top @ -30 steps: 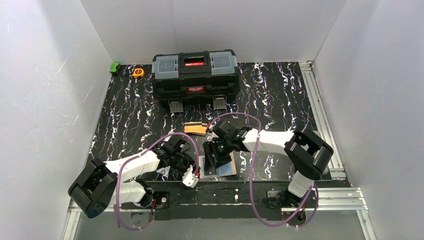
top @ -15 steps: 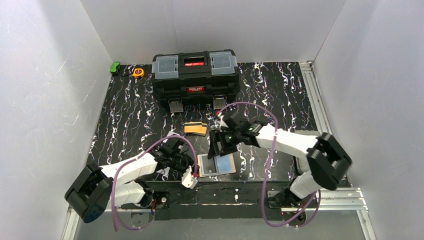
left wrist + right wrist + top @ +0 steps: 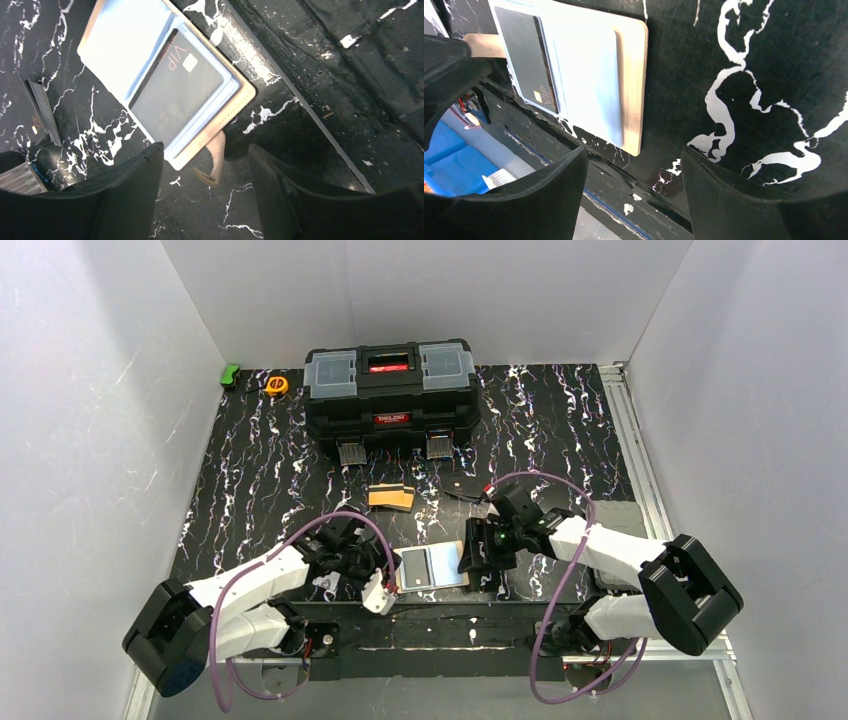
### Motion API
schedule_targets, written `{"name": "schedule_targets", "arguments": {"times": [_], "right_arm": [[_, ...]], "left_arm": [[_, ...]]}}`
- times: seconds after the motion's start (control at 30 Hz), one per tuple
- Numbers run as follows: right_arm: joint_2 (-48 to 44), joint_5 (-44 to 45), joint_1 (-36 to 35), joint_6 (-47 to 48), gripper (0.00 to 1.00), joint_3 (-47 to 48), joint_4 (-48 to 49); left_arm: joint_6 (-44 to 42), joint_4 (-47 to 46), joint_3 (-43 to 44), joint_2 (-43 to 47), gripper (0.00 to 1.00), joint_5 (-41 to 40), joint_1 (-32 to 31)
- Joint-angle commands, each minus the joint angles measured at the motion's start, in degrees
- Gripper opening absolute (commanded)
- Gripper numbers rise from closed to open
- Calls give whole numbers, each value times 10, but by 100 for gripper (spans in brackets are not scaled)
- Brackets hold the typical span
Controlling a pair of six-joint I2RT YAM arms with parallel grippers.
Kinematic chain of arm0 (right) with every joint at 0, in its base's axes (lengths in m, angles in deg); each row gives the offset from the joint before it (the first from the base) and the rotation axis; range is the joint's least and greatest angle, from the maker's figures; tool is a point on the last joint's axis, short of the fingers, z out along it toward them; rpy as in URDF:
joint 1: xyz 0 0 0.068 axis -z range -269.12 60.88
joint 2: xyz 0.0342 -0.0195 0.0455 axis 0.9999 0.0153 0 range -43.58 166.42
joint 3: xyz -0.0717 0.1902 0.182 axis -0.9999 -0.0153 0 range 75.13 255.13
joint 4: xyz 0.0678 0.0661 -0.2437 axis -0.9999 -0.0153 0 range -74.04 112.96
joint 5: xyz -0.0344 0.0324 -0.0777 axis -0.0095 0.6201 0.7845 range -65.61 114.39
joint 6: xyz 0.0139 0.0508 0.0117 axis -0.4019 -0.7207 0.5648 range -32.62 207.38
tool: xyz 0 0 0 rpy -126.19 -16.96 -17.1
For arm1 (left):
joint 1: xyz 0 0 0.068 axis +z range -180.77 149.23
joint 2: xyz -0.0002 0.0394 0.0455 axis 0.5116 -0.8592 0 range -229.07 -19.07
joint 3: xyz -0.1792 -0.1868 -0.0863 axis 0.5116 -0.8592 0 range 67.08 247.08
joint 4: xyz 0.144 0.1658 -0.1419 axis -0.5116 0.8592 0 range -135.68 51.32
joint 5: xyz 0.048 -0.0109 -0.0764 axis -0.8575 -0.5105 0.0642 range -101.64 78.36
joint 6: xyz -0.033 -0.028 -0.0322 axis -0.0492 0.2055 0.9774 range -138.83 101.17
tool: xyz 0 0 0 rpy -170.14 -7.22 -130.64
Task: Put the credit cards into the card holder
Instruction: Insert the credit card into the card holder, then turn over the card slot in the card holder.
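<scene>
Holder is lying open and flat on the black marbled table, lower centre of the top view, close to the near edge. Its clear pockets are facing up. One dark card marked VIP is sitting inside a pocket, and its beige snap tab is sticking out toward the bottom of the left wrist frame.

Left gripper is sitting at the holder's left edge. Its fingers are standing apart. The tab is lying between the tips with a gap on each side, so nothing is being gripped.

Right gripper is sitting at the holder's right edge. Its fingers are spread wide and are holding nothing. In the right wrist view the holder's beige corner is lying just past the tips, upper centre of the frame, not touching them.

Cards, tan-orange with a dark stripe, are lying in a small pile at mid-frame, above the holder and apart from it, below the toolbox. How many are in the pile I cannot tell.

Tape measure and a green object are sitting at the upper left of the table.
</scene>
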Motion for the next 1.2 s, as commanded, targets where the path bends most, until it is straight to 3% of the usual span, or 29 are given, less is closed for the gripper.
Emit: {"name": "schedule_targets", "arguments": {"times": [0.0, 0.1, 0.3, 0.53, 0.87, 1.17], "right_arm": [[4, -13, 2, -19, 74, -10, 67], [4, -10, 3, -24, 73, -17, 84], [2, -2, 16, -36, 68, -36, 127], [-72, -14, 72, -36, 65, -63, 127], [-102, -53, 113, -36, 65, -99, 150], [-122, -76, 133, -44, 65, -117, 174]], "left_arm": [[20, 93, 50, 10, 64, 3, -1], [61, 155, 117, -3, 64, 29, 4], [194, 111, 222, -97, 61, 93, 4], [154, 24, 234, -215, 58, 129, -9], [111, 106, 374, -376, 63, 150, -29], [33, 180, 406, -433, 66, 126, -59]]}}
